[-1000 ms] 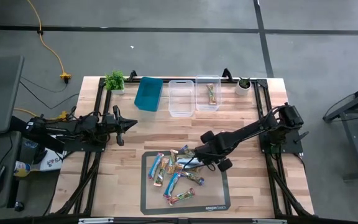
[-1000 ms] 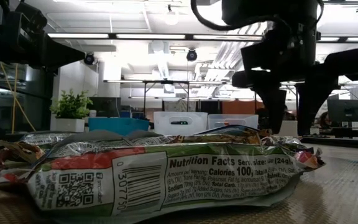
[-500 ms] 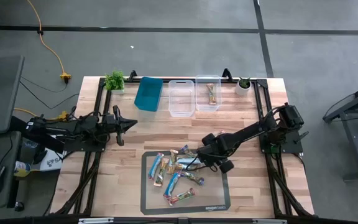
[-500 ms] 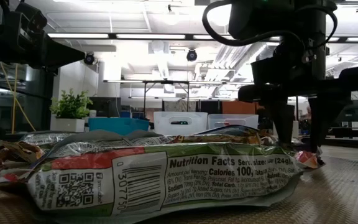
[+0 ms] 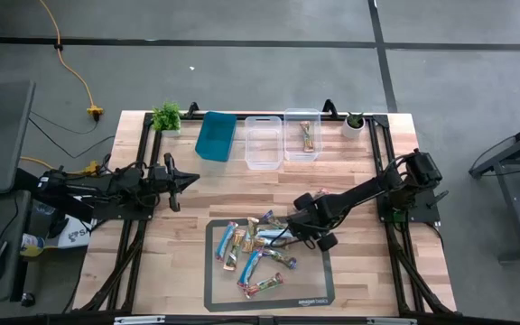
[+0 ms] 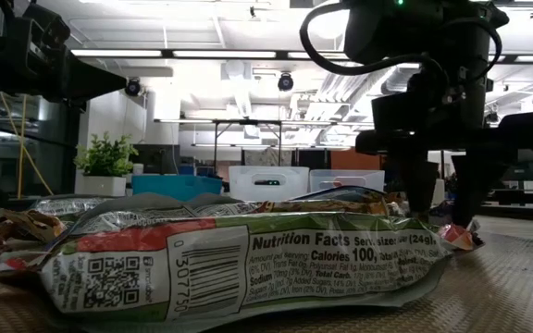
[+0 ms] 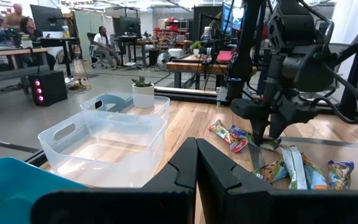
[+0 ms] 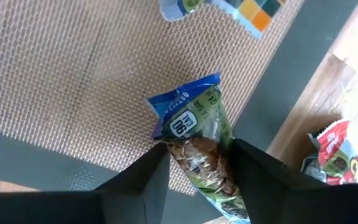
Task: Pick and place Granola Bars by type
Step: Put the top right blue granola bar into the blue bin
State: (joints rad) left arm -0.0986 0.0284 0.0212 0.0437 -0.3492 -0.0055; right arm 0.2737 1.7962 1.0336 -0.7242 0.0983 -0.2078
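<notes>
Bars lie scattered on a grey mat at the near middle of the counter in the high view; one more bar sits in the right clear bin. The right gripper is down at the pile's right edge, while the left gripper waits well apart over the counter's left side. A teal bin and a second clear bin stand along the far edge.

In the low view a bar with a nutrition label fills the foreground, and the right gripper stands behind it.

The left wrist view shows its own jaws pressed shut with nothing between them.

In the right wrist view the jaws straddle a green and brown bar with a blue end on the mat, a finger touching each side.
</notes>
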